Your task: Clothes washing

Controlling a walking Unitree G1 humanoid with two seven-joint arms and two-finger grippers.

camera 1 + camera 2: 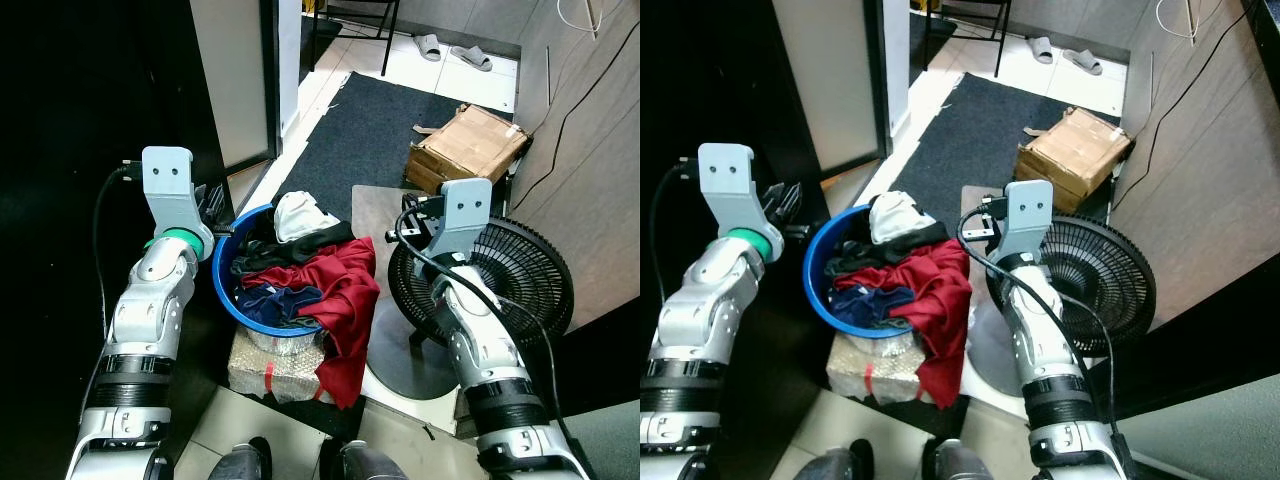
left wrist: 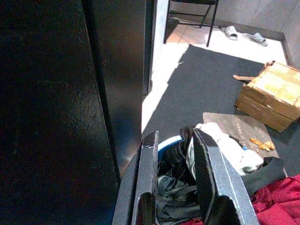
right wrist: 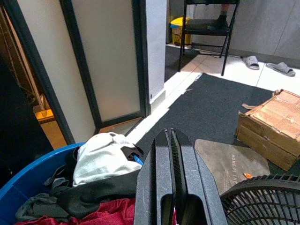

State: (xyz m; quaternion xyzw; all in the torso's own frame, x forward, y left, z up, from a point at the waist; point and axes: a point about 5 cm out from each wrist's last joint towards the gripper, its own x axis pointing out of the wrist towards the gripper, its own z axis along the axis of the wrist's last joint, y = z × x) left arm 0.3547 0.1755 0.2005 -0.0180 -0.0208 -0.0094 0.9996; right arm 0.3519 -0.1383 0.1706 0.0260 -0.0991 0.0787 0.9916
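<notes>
1. Down from the head, left eye: a blue basin [image 1: 226,285] heaped with laundry sits on a plastic-wrapped bundle [image 1: 270,362] on the floor. A red garment [image 1: 345,300] spills over the basin's right rim and hangs down past the bundle; a white garment [image 1: 300,215] lies at the far edge, with dark clothes [image 1: 275,255] between. The left arm [image 1: 150,300] stands just beside the basin's left rim, the right arm [image 1: 480,330] to its right, over a black floor fan [image 1: 510,275] lying face up.

2. Right eye: same scene. A cardboard box [image 1: 1072,148] sits beyond the fan on a dark mat [image 1: 980,130], and a pair of slippers [image 1: 1065,55] lies on the tile farther off. The left gripper [image 1: 785,205] pokes out past the wrist by the basin's rim.

3. Left wrist: the left gripper [image 2: 174,154] has its two black fingers [image 2: 149,168] set apart with a clear gap, holding nothing. They point over the basin's near rim at the dark clothes and the white garment; the red cloth shows at the corner. A dark panel [image 2: 61,112] stands close alongside.

4. Right wrist: the right gripper [image 3: 171,140] has its fingers pressed flat together, with nothing between them. It hangs to the right of the laundry, the white garment and blue rim off to one side, the fan's grille [image 3: 262,197] on the other, and a frosted door [image 3: 108,61] beyond.
</notes>
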